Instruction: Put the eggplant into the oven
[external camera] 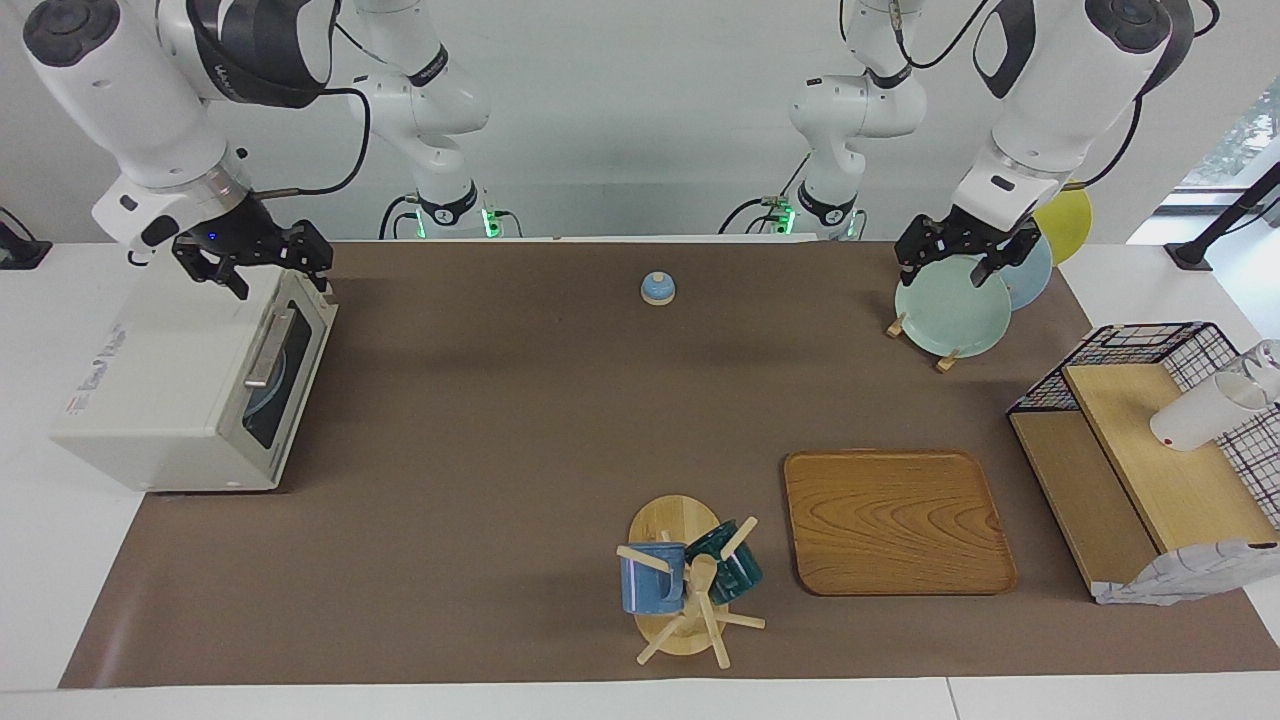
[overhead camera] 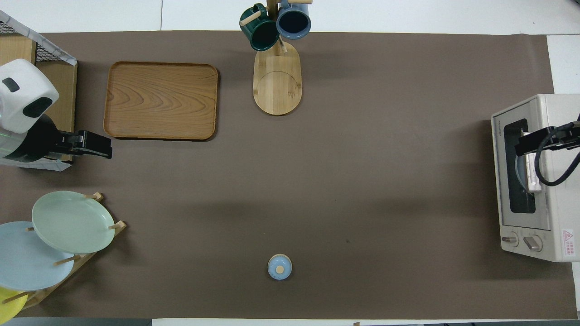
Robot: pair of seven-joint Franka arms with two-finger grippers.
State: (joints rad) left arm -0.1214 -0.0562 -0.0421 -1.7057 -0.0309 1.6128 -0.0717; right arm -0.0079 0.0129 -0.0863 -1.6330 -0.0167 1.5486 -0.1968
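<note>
Oven [external camera: 170, 400], boxy and off-white, sits at the right arm's end of the table, dark glass door shut, metal bar handle across it. Its long axis runs nearer-to-farther from the robots, and the door faces the middle of the brown mat [external camera: 500, 450]. Right gripper [external camera: 255, 262] hangs over the oven's top edge, above the door, jaws spread and empty. Left gripper [external camera: 965, 262] waits beside the wooden tray, jaws apart too.

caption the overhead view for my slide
Closed off-white toaster oven under right gripper, left gripper beside wooden tray; no eggplant visible.
</note>
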